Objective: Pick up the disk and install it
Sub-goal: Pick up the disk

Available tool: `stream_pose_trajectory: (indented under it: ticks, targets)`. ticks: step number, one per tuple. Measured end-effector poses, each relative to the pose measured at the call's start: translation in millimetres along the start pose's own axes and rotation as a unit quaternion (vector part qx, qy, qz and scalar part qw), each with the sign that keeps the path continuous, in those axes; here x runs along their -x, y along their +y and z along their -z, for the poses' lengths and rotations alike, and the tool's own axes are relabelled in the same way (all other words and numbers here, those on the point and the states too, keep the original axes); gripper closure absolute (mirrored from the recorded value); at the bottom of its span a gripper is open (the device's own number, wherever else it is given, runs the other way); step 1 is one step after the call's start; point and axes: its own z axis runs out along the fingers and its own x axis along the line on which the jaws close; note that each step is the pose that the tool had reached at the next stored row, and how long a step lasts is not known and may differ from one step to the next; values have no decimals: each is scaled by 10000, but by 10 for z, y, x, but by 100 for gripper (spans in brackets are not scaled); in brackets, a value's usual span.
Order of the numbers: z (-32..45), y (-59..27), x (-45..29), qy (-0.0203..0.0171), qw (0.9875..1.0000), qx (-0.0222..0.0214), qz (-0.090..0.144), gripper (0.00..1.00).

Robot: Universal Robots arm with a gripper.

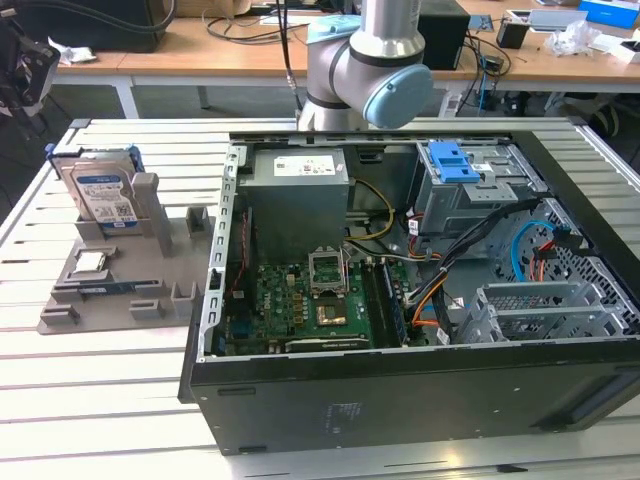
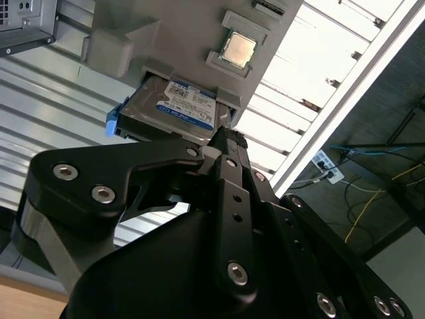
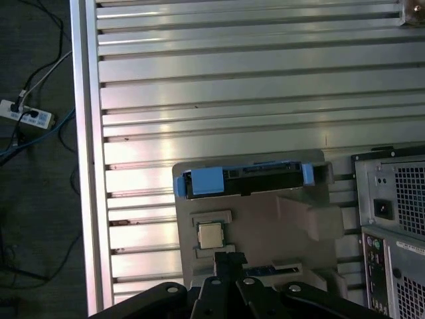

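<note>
Silver disk [image 1: 100, 195] upright in grey holder [image 1: 112, 303]

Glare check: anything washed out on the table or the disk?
Second wrist view: table slats blown out white past the fixture, disk label evenly lit. First wrist view: bands of sheen across the table. Exterior view: soft, even light; case interior dimmer.

The disk [image 2: 176, 106] has a smooth silver metal body, a paper label and a blue plastic frame. The holder [image 1: 120, 300] is dull gray plastic. The table [image 1: 100, 400] is ribbed, shiny bare metal. The gripper [image 2: 226, 136] is dull black, with shiny little metal screws [image 2: 65, 171]. The computer case [image 1: 400, 400] is dull black metal outside.
</note>
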Motion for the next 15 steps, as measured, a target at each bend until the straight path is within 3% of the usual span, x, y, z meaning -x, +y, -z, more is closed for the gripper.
stream_pose_trajectory:
  ticks: [3, 8, 11, 15]
  targets:
    - [0, 0, -1, 2, 10000, 1, 43, 89]
    - [1, 0, -1, 23, 9988, 11, 495, 89]
    - [0, 0, -1, 40, 9960, 21, 889, 89]
    - [0, 0, -1, 51, 9936, 26, 1132, 89]
